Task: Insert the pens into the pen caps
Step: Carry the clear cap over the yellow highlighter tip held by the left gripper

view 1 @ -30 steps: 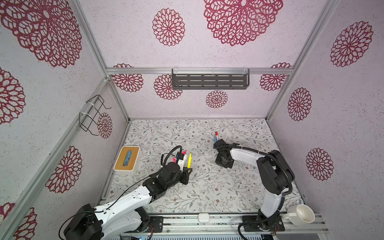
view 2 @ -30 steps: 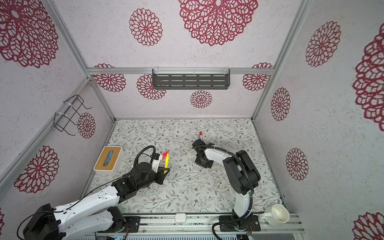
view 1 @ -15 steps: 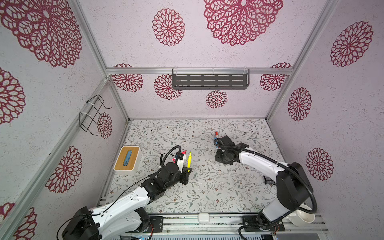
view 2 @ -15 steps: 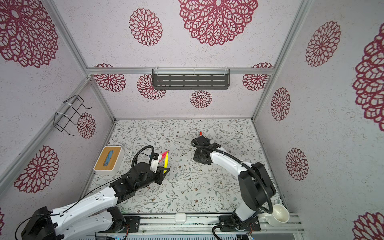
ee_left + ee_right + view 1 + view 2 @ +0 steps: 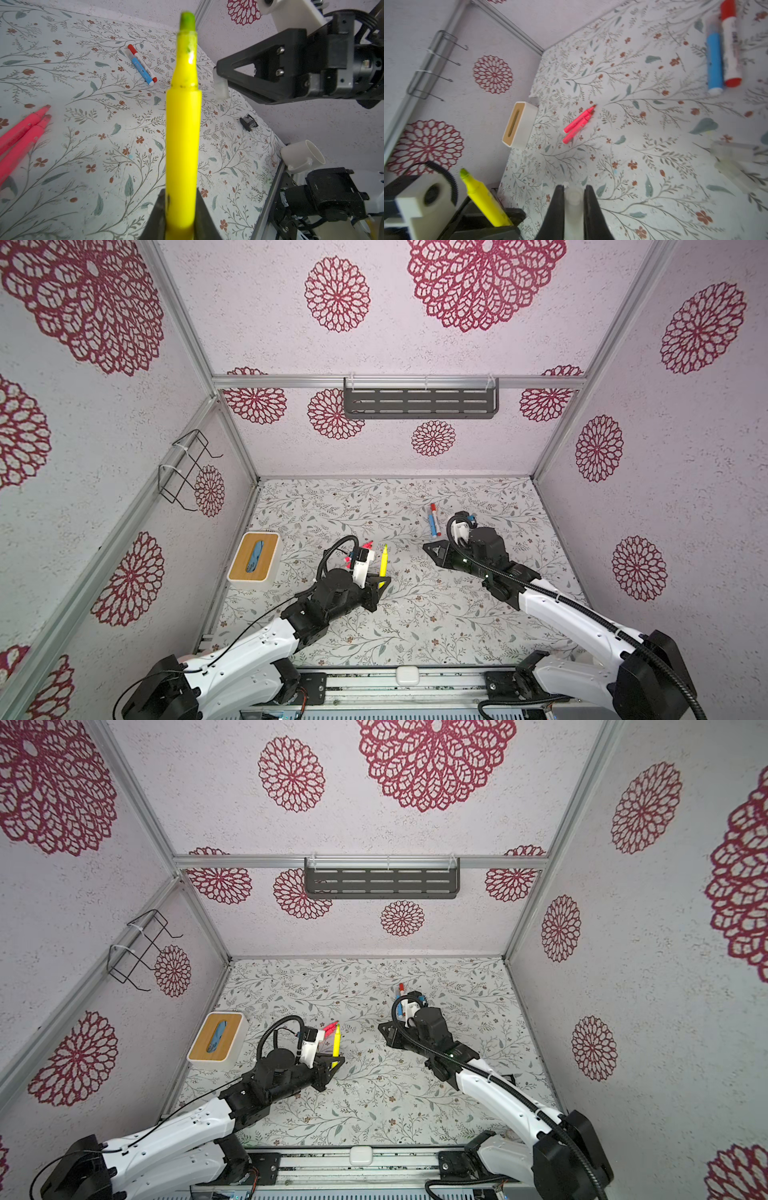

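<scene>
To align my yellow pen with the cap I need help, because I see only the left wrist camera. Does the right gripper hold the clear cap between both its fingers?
Observer: Yes. The right wrist view shows the clear cap clamped between both fingers of the right gripper.
Operator: Are more of them lying loose?
Observer: Yes, blurred translucent caps lie on the table; I cannot count them.
Operator: What is at the far left, outside my view?
Observer: A wooden-lidded white box stands at the table's left edge, apart from the left gripper.
</scene>
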`<state>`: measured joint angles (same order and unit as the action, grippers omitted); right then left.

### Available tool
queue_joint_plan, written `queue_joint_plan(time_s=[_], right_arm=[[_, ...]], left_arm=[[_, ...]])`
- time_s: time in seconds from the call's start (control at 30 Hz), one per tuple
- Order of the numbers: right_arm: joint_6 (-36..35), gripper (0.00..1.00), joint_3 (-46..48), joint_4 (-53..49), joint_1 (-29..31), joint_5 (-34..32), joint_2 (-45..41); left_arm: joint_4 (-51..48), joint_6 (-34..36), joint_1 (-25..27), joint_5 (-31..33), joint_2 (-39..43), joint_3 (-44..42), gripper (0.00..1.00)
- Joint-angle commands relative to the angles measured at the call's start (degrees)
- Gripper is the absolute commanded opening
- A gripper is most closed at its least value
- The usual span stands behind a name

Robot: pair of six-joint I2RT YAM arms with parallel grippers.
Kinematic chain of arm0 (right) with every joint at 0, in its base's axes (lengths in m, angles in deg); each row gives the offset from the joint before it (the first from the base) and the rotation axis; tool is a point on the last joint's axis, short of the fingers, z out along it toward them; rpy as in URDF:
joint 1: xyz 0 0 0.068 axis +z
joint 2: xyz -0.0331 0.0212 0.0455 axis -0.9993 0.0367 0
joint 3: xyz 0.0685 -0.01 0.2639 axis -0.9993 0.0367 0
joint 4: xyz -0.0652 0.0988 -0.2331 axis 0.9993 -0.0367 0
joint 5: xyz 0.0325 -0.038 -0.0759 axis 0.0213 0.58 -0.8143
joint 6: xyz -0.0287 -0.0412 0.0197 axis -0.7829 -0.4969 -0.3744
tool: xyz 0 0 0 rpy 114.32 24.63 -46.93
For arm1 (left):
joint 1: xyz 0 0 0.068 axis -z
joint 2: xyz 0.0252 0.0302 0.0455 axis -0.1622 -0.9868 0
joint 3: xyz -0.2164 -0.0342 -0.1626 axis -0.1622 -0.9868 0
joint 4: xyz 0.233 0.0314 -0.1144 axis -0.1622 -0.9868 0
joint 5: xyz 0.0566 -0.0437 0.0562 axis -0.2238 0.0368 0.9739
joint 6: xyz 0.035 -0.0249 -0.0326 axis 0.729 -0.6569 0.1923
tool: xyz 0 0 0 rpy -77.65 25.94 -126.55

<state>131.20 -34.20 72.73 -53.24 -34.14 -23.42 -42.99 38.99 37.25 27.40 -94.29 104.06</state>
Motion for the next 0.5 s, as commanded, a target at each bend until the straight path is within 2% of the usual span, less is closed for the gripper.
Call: queue_joint_plan(time_s=[0.0, 0.2, 0.47], right_arm=[[-0.38, 0.00, 1.97, 14.64, -0.03, 4.34, -3.97], [0.10, 0.00, 3.35, 18.97, -0.03, 5.48, -6.06], [3.76, 0.00, 5.31, 28.46, 0.19, 8.18, -4.30]], left_arm=[[5.96, 0.06, 0.98, -2.67, -0.49, 0.27, 0.00], [8.00, -0.16, 3.80, -2.01, -2.35, 0.54, 0.00], [9.54, -0.42, 7.24, -0.28, -4.31, 1.34, 0.00]])
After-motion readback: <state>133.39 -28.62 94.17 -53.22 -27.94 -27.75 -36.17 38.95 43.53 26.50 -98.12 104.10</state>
